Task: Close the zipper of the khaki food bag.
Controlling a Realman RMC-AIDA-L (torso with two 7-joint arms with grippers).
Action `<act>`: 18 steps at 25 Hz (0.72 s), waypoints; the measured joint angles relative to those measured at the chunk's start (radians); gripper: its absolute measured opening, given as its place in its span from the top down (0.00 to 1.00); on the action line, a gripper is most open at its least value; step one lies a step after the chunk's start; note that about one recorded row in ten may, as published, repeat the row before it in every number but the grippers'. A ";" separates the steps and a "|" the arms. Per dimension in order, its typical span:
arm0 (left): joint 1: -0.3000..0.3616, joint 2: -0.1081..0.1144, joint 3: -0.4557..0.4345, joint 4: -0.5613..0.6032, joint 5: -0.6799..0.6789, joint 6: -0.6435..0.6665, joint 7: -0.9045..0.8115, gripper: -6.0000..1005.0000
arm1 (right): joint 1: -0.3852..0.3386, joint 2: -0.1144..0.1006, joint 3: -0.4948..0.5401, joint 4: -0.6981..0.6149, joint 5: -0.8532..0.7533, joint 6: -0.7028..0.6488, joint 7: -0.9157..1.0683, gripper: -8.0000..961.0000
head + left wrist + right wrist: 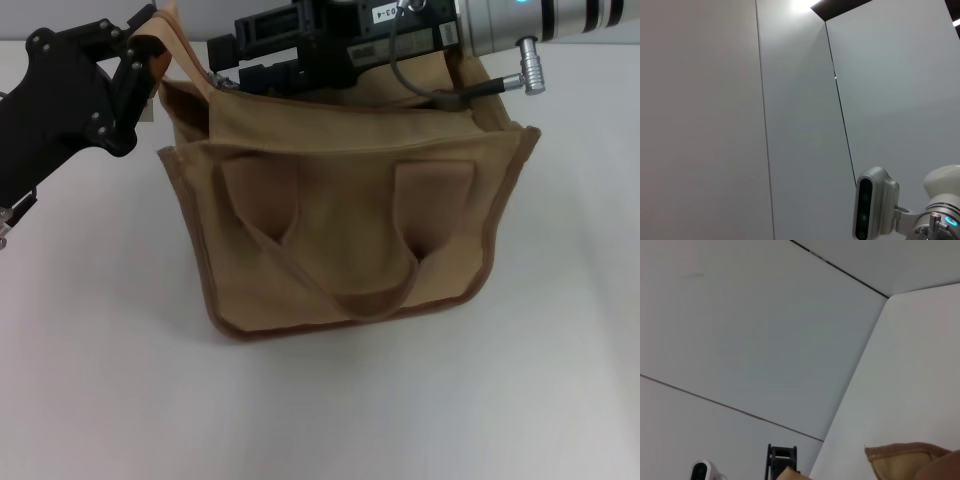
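The left gripper (120, 75) is built of matte black plates studded with silver screws. The right arm (520, 25) is silver, black-banded, with a grey cable and metal plug.

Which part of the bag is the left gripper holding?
The strap at the zipper's end, pulled up at the bag's back left corner by the left gripper. The near handle hangs loose down the khaki food bag's front.

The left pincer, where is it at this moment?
In the head view, the left pincer is at the upper left, at the far left corner of the khaki food bag, holding the strap at its zipper's end.
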 joint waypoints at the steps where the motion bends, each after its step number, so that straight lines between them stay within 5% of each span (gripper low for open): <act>1: 0.000 0.000 0.000 0.000 0.000 -0.001 0.001 0.93 | 0.002 0.001 0.001 -0.001 0.000 -0.002 0.000 0.35; 18: 0.009 0.000 -0.007 0.000 -0.001 -0.013 -0.002 0.92 | -0.020 -0.002 0.021 -0.001 0.004 -0.034 -0.005 0.35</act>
